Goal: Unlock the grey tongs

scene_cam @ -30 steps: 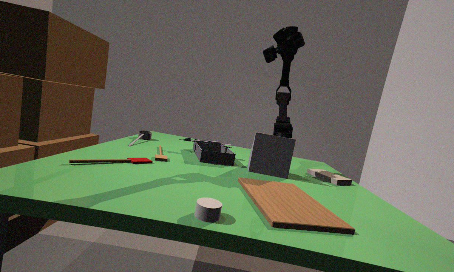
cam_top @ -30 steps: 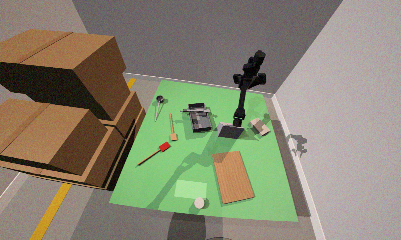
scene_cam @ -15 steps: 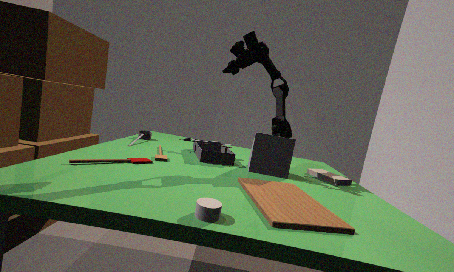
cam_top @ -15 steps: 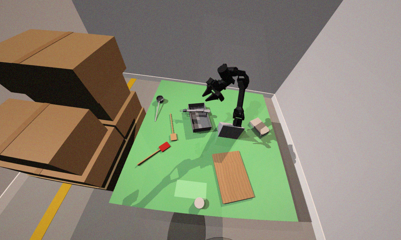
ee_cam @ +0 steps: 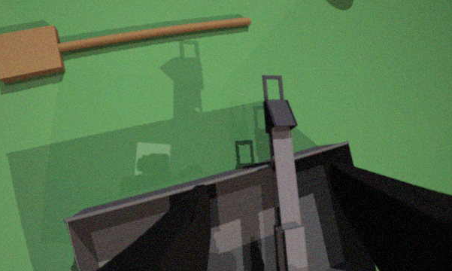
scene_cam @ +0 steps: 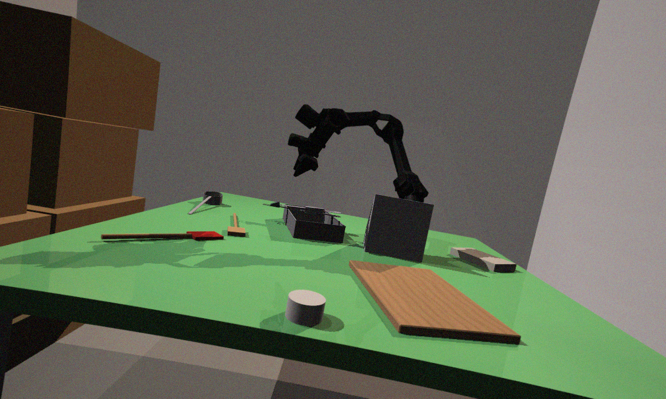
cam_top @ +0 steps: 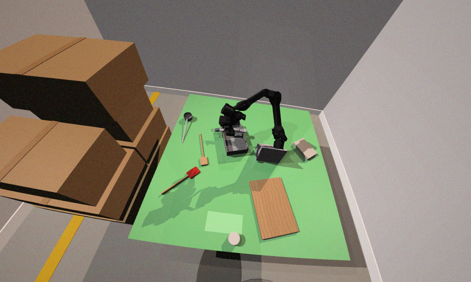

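The grey tongs (cam_top: 242,130) (scene_cam: 300,206) (ee_cam: 286,177) lie across the roasting tin (cam_top: 237,152) (scene_cam: 318,232) (ee_cam: 135,202), with one dark end and a thin wire loop past the rim. The arms look closed together. My gripper (cam_top: 230,132) (scene_cam: 300,169) (ee_cam: 268,184) is partly open and empty, pointing down above the tin. In the wrist view its fingers stand on either side of the tongs' bar, but the exterior view shows them well above it. The far end of the tongs is cut off in the wrist view. The wooden board (cam_top: 274,208) (scene_cam: 429,302) lies flat, with nothing on it.
My base stands behind an upright grey slab between tin and pale block (cam_top: 305,149) (scene_cam: 493,262). A wooden turner (cam_top: 203,161) (scene_cam: 236,231) (ee_cam: 28,53), red spatula (cam_top: 193,172) (scene_cam: 205,235) and ladle (cam_top: 187,115) (scene_cam: 213,198) lie left. A white cylinder (cam_top: 234,238) (scene_cam: 306,307) stands in front.
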Tool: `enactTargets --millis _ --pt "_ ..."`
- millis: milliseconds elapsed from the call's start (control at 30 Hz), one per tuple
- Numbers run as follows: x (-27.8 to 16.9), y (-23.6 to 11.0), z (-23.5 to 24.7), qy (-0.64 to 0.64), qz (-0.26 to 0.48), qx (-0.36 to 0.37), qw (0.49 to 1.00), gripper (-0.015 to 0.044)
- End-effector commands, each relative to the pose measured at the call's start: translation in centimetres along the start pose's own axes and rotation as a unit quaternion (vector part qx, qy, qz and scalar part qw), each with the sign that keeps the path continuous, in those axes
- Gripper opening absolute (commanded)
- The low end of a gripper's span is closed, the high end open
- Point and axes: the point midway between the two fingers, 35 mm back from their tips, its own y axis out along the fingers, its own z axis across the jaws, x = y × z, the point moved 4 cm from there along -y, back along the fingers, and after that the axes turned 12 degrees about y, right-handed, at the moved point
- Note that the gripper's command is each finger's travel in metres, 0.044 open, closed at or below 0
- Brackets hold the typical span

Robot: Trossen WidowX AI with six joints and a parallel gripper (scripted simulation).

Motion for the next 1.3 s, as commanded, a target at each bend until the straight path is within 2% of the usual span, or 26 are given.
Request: enactTargets --millis 0,67,133,700,1267 --pt "-3.3 5.8 -0.9 -0.058 0.086 -0.07 0.992 0.026" --pt "-5.1 8.2 -1.4 -0.086 0.128 -0.098 0.983 0.026" --pt "-5.8 9.0 -1.6 -0.096 0.143 -0.107 0.979 0.026" --pt "-6.1 9.2 -2.4 -0.096 0.143 -0.106 0.979 0.026" --pt "-6.6 11.8 -2.6 -0.094 0.146 -0.1 0.98 0.026"
